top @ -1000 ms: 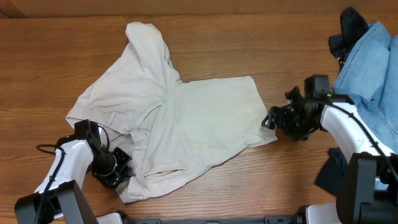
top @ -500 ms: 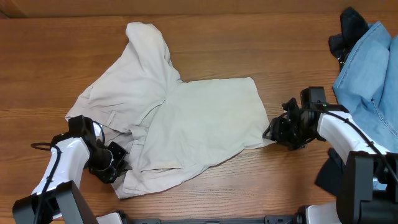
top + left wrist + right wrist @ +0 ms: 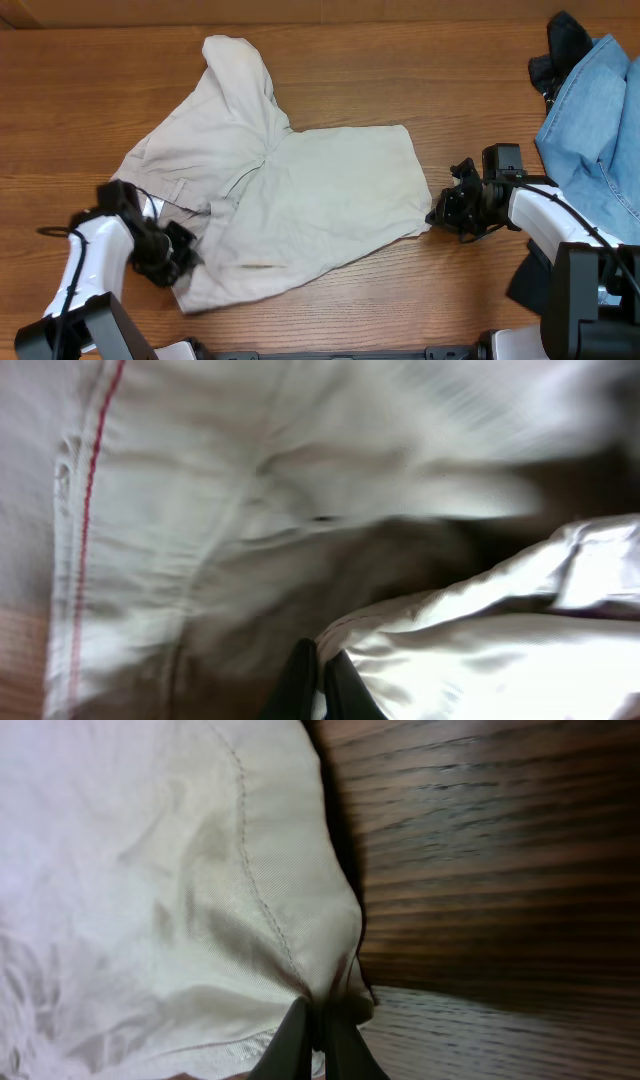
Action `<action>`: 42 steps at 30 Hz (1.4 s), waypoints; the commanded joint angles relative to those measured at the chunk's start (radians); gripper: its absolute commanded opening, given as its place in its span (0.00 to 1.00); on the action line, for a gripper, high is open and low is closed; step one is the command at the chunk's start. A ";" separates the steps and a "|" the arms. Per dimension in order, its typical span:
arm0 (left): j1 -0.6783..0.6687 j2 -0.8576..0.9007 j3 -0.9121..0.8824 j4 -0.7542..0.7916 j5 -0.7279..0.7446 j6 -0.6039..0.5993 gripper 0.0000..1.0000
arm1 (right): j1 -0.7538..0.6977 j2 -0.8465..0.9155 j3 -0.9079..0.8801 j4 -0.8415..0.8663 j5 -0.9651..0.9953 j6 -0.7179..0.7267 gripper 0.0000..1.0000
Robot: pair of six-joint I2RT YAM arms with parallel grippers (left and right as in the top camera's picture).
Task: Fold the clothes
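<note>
The clothes (image 3: 300,190), pale beige trousers, lie partly folded across the middle of the wooden table (image 3: 420,80), one leg end reaching toward the back left. My left gripper (image 3: 172,262) is shut on the cloth at the near-left corner; in the left wrist view its fingertips (image 3: 322,680) pinch a fold of the clothes (image 3: 250,500). At the right-hand corner of the garment my right gripper (image 3: 440,212) is shut on the hem; the right wrist view shows the cloth (image 3: 160,870) bunched between its fingers (image 3: 315,1035).
A light blue denim garment (image 3: 595,120) is heaped at the right edge, with a dark garment (image 3: 560,45) behind it. More dark cloth (image 3: 530,280) lies by the right arm's base at the near right.
The right gripper has moved in a little and shut on the trousers' right corner. The left gripper has dragged its corner leftward, flattening the near edge of the garment.
</note>
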 commanded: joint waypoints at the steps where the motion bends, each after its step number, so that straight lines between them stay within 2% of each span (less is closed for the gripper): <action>1: 0.021 -0.013 0.154 0.011 0.066 0.063 0.04 | -0.002 -0.010 0.084 -0.009 -0.068 -0.003 0.04; 7: 0.021 -0.013 0.497 -0.053 0.162 0.121 0.04 | -0.002 -0.055 0.398 -0.160 -0.069 -0.004 0.04; 18: 0.023 -0.013 1.150 -0.286 0.096 0.239 0.04 | -0.002 -0.100 1.113 -0.500 0.127 -0.005 0.04; 24: 0.029 -0.013 1.372 -0.330 0.013 0.241 0.04 | -0.002 -0.103 1.390 -0.666 0.227 -0.031 0.04; 28: 0.095 -0.016 1.505 -0.365 0.062 0.235 0.04 | -0.002 -0.119 1.547 -0.729 0.294 -0.030 0.04; 33: 0.156 -0.018 1.600 -0.395 0.204 0.248 0.04 | -0.002 -0.158 1.632 -0.738 0.306 -0.026 0.04; 42: 0.144 0.014 1.601 -0.409 0.261 0.249 0.04 | -0.002 -0.099 1.629 -0.858 0.279 -0.028 0.04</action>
